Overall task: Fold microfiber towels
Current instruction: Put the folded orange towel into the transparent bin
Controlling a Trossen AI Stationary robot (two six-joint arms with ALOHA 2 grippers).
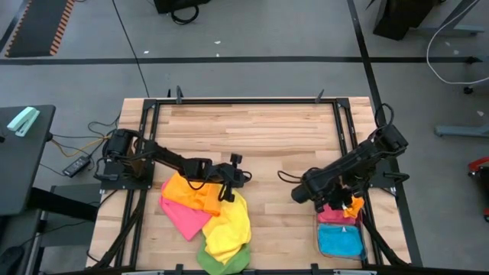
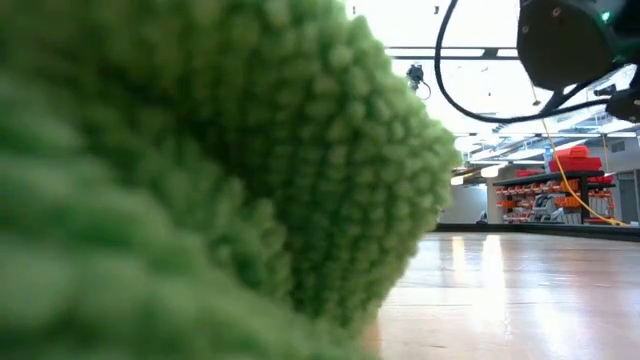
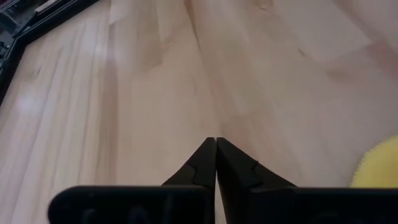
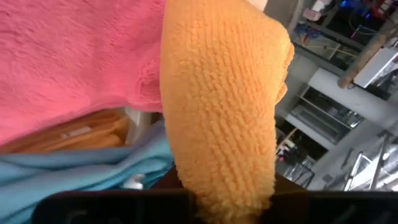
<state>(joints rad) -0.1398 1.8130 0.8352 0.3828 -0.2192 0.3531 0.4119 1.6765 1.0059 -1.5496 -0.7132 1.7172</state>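
Note:
A loose pile of microfiber towels lies near the table's front left: orange (image 1: 187, 191), pink (image 1: 183, 218), yellow (image 1: 229, 225) and green (image 1: 221, 261); the green one (image 2: 200, 180) fills the low view. My left gripper (image 3: 216, 142) is shut with nothing in it, over bare wood just past the pile's far right edge (image 1: 244, 178). My right gripper (image 1: 345, 203) is shut on an orange towel (image 4: 217, 112) above the bin (image 1: 320, 244), where a pink towel (image 4: 68, 56) and a blue towel (image 4: 74, 174) lie. My right gripper holds the folded orange towel by one end (image 4: 230, 186), which reaches out from between its fingers; the cloth itself hides the fingers. The towel's free end sticks out past the pink towel in the bin. Whether it rests on that towel I cannot tell.
The clear plastic bin sits at the table's front right corner. A black frame (image 1: 244, 101) runs around the wooden table top (image 1: 260, 137), whose middle and far half are bare wood. The right arm's forearm (image 1: 302, 191) reaches toward the table's middle.

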